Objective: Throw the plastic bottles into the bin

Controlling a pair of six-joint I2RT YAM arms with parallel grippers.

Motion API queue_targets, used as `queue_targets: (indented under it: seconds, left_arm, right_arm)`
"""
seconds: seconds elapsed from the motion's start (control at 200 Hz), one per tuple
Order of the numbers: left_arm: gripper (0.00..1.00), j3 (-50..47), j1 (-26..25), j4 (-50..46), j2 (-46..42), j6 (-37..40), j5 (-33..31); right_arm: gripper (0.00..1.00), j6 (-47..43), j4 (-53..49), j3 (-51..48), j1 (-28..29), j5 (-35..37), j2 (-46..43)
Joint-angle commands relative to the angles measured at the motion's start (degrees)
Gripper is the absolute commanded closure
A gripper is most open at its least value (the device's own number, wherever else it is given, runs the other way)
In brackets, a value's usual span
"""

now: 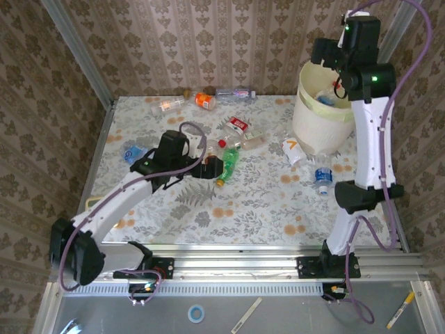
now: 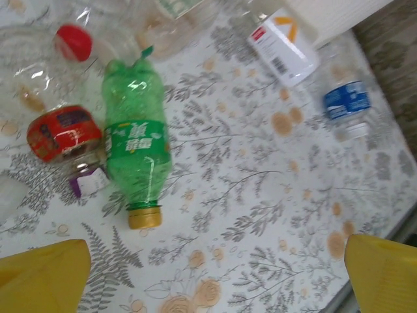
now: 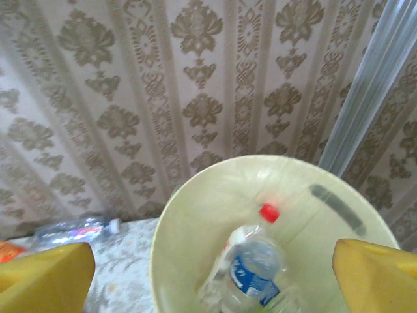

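The bin (image 1: 321,120) stands at the table's back right, and its pale liner (image 3: 195,215) spreads under my right gripper (image 3: 215,277). That gripper (image 1: 327,54) hangs open above the rim, its yellow fingers (image 3: 45,277) far apart. A blurred clear bottle with a blue label (image 3: 253,272) and a red cap (image 3: 269,212) lie inside the bin, free of the jaws. My left gripper (image 2: 218,277) is open well above the table centre, just short of a green bottle (image 2: 135,140) with an orange cap. Beside the green one lies a red-labelled bottle (image 2: 64,134).
More bottles lie along the back wall (image 1: 235,92), one of them orange (image 1: 204,101). A white-labelled bottle (image 1: 293,149) and a blue-labelled one (image 1: 321,175) lie by the bin's foot. A crushed blue bottle (image 1: 133,153) is at the left. Wallpapered walls close three sides.
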Motion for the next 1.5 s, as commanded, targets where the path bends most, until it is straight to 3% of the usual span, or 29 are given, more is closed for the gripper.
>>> queue_targets:
  seconds: [0.0, 0.245, 0.48, 0.905, 1.245, 1.495]
  left_arm:
    - [0.01, 5.0, -0.7, -7.5, 4.3, 2.2, -4.2]
    - [0.13, 12.8, -1.8, -15.3, 17.3, 3.5, -5.6]
    - [0.25, 19.9, -3.2, -20.3, 28.0, 4.1, -6.1]
    - [0.31, 25.9, -5.7, -23.5, 38.6, 5.1, -9.3]
    - [0.39, 29.5, -6.4, -25.1, 44.3, 5.5, -11.4]
    - [0.61, 28.4, -6.5, -25.0, 44.4, 6.1, -11.0]
  right_arm:
    - [0.04, 4.0, 2.9, -5.7, 0.2, -8.3, -8.2]
    - [0.01, 8.3, 2.5, -18.6, 1.6, -19.6, -18.4]
    - [0.0, 11.0, 4.2, -31.1, 4.5, -24.3, -28.6]
    - [0.0, 14.6, 4.7, -47.9, 6.2, -25.8, -39.9]
    - [0.0, 15.4, 5.7, -51.4, 6.2, -26.1, -42.2]
    - [0.0, 15.5, 6.6, -53.3, 6.2, -25.9, -42.6]
